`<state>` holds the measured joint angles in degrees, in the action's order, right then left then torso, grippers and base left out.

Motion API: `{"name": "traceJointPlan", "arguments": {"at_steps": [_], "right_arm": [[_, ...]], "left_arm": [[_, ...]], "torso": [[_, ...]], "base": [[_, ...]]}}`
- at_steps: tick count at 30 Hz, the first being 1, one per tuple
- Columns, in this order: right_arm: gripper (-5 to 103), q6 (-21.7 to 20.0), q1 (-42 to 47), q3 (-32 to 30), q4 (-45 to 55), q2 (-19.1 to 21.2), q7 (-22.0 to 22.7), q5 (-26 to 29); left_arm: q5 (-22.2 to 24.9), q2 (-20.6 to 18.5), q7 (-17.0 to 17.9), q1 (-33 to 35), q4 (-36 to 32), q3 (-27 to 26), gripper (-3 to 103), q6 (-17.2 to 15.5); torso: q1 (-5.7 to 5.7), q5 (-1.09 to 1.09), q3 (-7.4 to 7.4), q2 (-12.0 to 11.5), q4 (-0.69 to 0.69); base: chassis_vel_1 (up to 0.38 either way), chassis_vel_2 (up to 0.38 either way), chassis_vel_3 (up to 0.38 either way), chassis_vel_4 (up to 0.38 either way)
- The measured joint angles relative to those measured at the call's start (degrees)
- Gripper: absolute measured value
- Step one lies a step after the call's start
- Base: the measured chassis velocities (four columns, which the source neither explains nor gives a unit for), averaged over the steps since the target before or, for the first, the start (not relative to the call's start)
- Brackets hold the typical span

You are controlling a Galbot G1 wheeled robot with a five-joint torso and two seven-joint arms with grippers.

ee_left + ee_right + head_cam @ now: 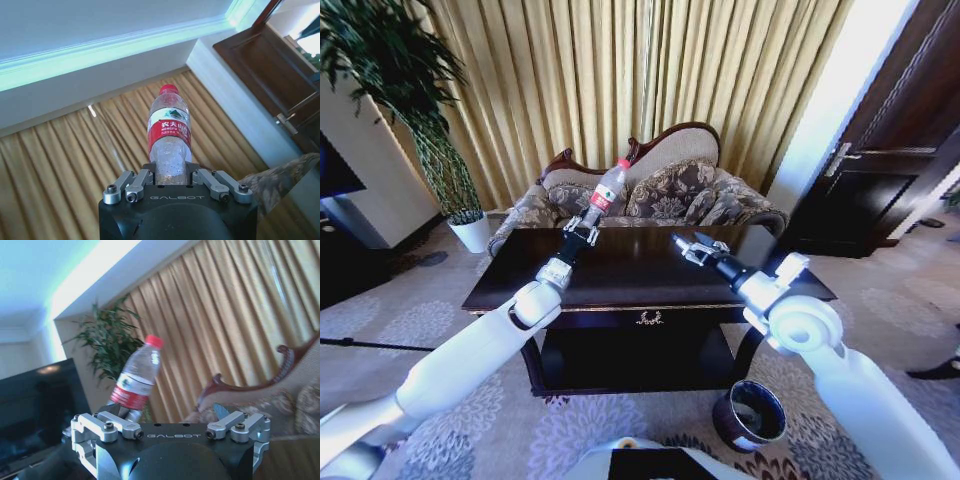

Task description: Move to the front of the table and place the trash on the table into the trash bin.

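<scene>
1. Before the patterned sofa (670, 190), the dark table (650, 272) stands with a glossy surface.
2. Below the table's right front, the dark trash bin (752, 414) sits on the carpet.
3. Left gripper (582, 230) holds the bottle (608, 188) above the surface, jaws clamped on its base.
4. Right gripper (686, 247) hovers nearby, jaws apart.
</scene>
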<state>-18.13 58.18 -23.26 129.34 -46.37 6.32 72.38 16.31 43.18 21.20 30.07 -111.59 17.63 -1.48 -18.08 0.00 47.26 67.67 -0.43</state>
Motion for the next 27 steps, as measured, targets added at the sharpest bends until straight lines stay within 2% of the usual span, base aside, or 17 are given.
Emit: {"name": "traceJointPlan", "arguments": {"at_steps": [4, 14, 27], "right_arm": [[100, -0.11, -3.27, 2.30, 0.12, -0.31, 0.13, 0.47], [100, -1.14, -4.37, 3.16, -0.16, 0.61, 0.32, 0.98], [100, -1.15, -8.52, 5.20, -4.34, 0.06, 0.39, 1.51]], "left_arm": [[0.23, 1.07, 0.01, -2.07, -1.84, 3.00, 29, -0.84], [1.68, 2.02, 0.52, -6.93, -5.21, 8.98, 29, -3.75], [1.92, 3.78, 0.69, -8.12, -6.82, 14.04, 28, -4.48]], "torso": [[0.00, 0.00, 0.00, 0.00, 0.00], [0.00, 0.01, 0.00, 0.00, -0.01], [0.00, 0.00, 0.00, 0.00, 0.00]], "base": [[0.000, 0.000, 0.000, 0.000], [0.000, 0.000, 0.000, 0.000], [0.000, 0.000, 0.000, 0.000]]}}
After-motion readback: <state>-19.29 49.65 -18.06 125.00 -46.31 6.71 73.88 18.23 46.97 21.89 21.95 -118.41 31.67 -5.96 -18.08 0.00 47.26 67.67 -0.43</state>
